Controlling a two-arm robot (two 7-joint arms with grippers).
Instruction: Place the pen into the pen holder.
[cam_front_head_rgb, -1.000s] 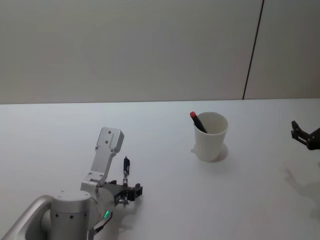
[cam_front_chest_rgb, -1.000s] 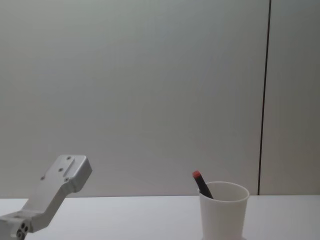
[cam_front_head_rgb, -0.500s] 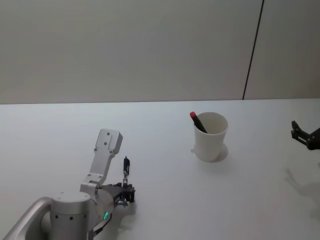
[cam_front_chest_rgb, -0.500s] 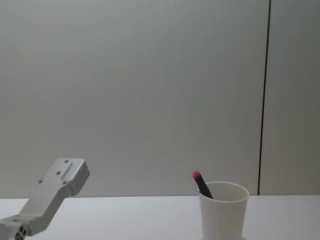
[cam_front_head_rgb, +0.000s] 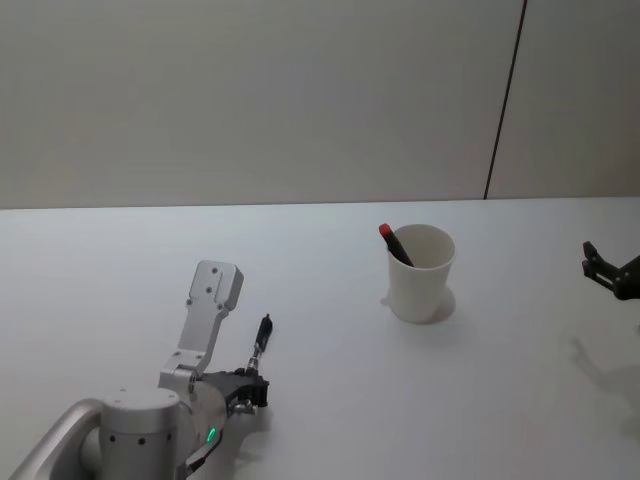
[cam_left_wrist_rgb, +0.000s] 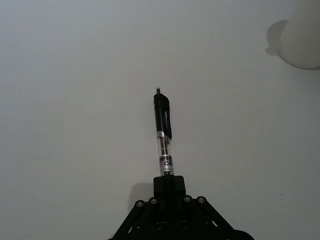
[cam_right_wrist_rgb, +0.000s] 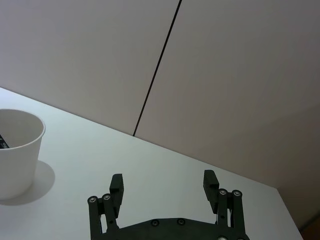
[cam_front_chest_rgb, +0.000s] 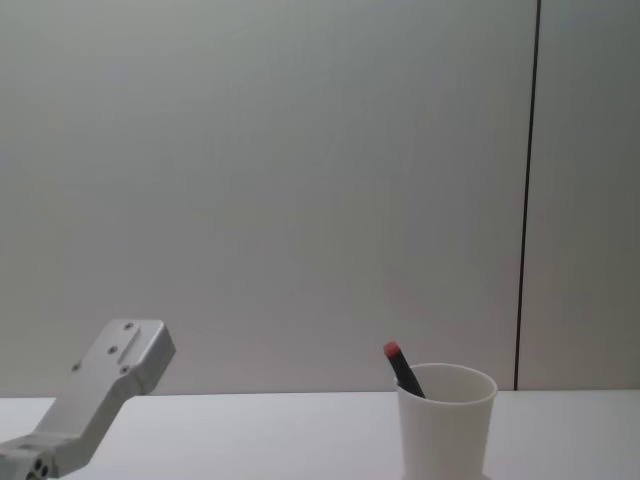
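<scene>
At left, end effector (cam_left_wrist_rgb: 168, 183), pen (cam_left_wrist_rgb: 163, 134) forward.

Soft, even light; white table (cam_front_head_rgb: 120, 260) bright. Pale shadow hugs pen holder (cam_front_head_rgb: 421, 272) base; fainter one lies near right gripper (cam_front_head_rgb: 592, 261).

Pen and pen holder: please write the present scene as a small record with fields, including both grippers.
pen: black with a clear barrel, gripped at one end
left gripper: shut on the pen, low at the robot's near left
pen holder: white cup, upright on the table, apart from the held pen
inside holder: red-tipped pen, leaning on the rim
right gripper: open, empty, far right
task state: pen not yet in holder
</scene>
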